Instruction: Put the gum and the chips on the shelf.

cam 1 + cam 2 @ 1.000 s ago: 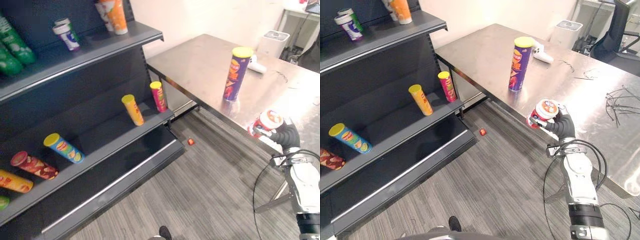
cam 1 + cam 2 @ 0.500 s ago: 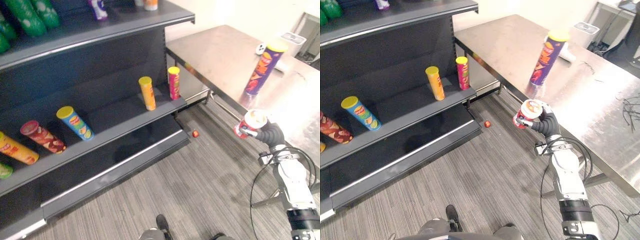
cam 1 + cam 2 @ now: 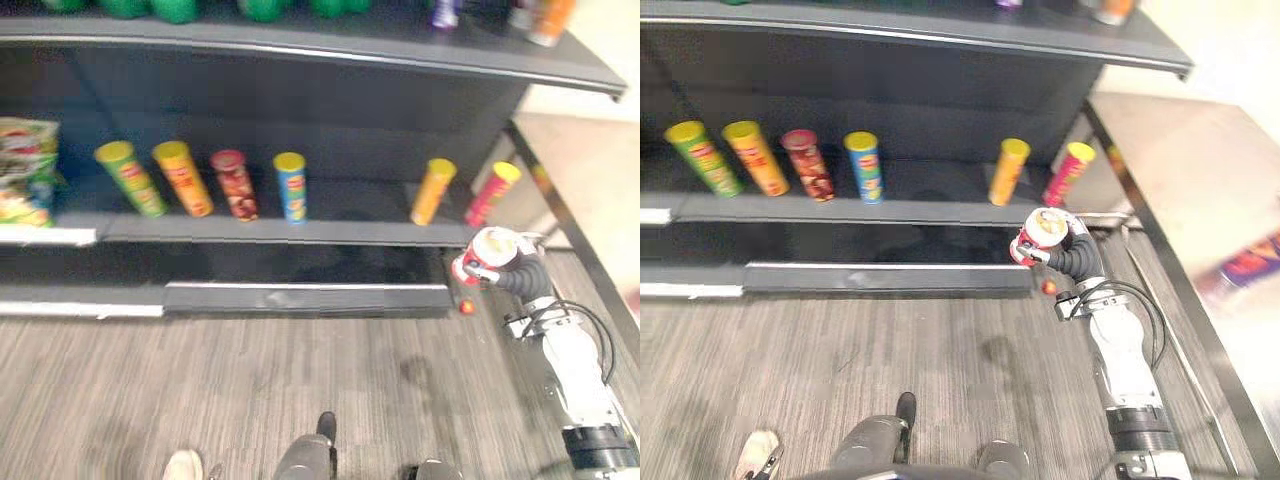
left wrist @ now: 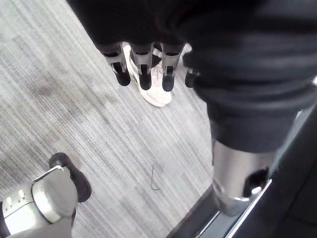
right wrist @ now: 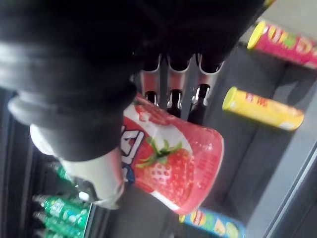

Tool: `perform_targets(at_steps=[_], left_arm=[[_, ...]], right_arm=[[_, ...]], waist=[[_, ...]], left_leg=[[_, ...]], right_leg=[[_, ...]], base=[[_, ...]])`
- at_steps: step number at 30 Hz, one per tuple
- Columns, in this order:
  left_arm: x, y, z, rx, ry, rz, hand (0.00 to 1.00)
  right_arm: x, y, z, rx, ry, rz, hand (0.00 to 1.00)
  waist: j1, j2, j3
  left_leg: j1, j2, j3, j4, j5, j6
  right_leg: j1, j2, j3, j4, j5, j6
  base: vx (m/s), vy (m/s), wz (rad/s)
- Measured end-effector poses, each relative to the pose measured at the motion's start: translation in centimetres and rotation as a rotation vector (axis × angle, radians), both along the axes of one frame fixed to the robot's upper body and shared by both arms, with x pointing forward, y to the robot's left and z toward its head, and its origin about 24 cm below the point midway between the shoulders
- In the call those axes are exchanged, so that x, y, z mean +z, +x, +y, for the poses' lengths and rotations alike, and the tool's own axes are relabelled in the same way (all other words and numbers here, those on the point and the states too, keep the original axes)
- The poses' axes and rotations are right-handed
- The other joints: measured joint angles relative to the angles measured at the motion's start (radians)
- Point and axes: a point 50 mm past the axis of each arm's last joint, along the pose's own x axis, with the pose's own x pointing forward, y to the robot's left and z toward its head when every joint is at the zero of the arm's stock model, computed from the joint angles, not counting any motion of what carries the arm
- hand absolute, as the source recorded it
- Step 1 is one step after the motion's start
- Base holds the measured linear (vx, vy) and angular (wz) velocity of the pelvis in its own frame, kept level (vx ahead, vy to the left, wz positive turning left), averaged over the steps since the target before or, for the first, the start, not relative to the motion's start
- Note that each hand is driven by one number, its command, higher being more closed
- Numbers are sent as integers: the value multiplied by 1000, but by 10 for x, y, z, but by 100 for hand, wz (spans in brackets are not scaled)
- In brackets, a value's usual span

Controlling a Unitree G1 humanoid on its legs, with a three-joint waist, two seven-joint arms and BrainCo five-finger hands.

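While gripped, gum (image 3: 484,254) nr pink can (image 3: 490,195)

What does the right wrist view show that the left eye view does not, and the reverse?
Right wrist view: the strawberry picture on the gum tub's side, fingers curled round it. Left eye view: a snack bag at the shelf's left end and a small red object on the floor. Both: the right hand holding the tub; the pink chip can and yellow chip can on the shelf.
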Motion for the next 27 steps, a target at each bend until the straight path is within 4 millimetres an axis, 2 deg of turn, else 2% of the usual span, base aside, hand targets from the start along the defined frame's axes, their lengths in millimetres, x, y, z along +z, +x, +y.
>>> perform_targets(at_steps=[2,4,5,6,7,8,9,11,14,18,21,24,27], left_arm=[[0,-4,4,11,10,15,0],[1,-11,11,42,24,28,0],[3,-15,16,57,37,32,0],[2,-16,14,68,30,32,0],[1,-17,13,72,25,35,0],[0,-21,10,78,16,42,0],[0,-24,8,80,12,46,0],[-1,-23,7,81,9,45,0],[-3,-17,1,84,-9,27,0],[-5,-1,-10,46,-36,-6,0],[-3,10,-11,10,-32,-43,0],[-4,12,-16,-28,-48,-56,0],[-4,11,-16,-33,-48,-55,0]], right_arm=[[0,0,0,-10,6,-1,100],[0,0,-1,-22,21,-5,100],[1,0,-2,-28,37,-9,100],[2,1,-5,-37,60,-15,100],[3,1,-4,-36,65,-17,100],[6,4,-2,-24,71,-28,100],[10,7,0,-16,80,-43,100],[14,10,0,-13,103,-56,100],[14,11,-1,-21,105,-55,100],[15,10,-7,-57,114,-62,100],[3,-2,-21,-123,116,-25,100],[-8,-11,-27,-157,108,15,100],[-7,-11,-28,-168,99,6,100]], waist=[[-3,-4,-2],[-4,-25,-14],[-4,-53,-25],[-15,-53,-26],[-15,-48,-29],[-14,-42,-28],[-14,-40,-29],[-21,-39,-28],[-45,-26,-24],[-76,2,-8],[-106,19,2],[-105,31,3],[-106,41,-3]], left_leg=[[-3,-7,-52,17,-7,-11],[-15,-15,-80,28,-15,-24],[-22,-26,-86,27,-15,-40],[-24,-8,-100,20,-6,-69],[-22,7,-103,5,5,-86],[-13,41,-102,-36,32,-122],[-9,75,-101,-81,56,-143],[5,115,-102,-143,93,-162],[17,151,-74,-192,126,-159],[19,166,8,-217,142,-141],[38,150,56,-240,159,-123],[72,118,80,-257,171,-123],[82,107,110,-277,174,-128]], right_leg=[[-4,19,74,-55,15,24],[-1,21,96,-101,28,45],[-2,16,93,-129,34,53],[-3,26,68,-112,57,81],[-4,38,56,-109,52,70],[-7,64,39,-112,52,49],[-17,90,25,-117,54,31],[-21,118,0,-121,67,9],[-14,137,-46,-112,60,-10],[3,123,-89,-108,52,-7],[34,75,-141,-80,17,17],[51,31,-141,-52,-15,37],[49,19,-122,-69,-12,48]], base=[[31,-173,110],[28,-249,97],[42,-358,95],[41,-320,87],[32,-316,59],[16,-307,18],[22,-299,10],[60,-264,15],[71,-184,32],[39,-16,32],[40,62,59],[55,76,25],[80,67,-13]])
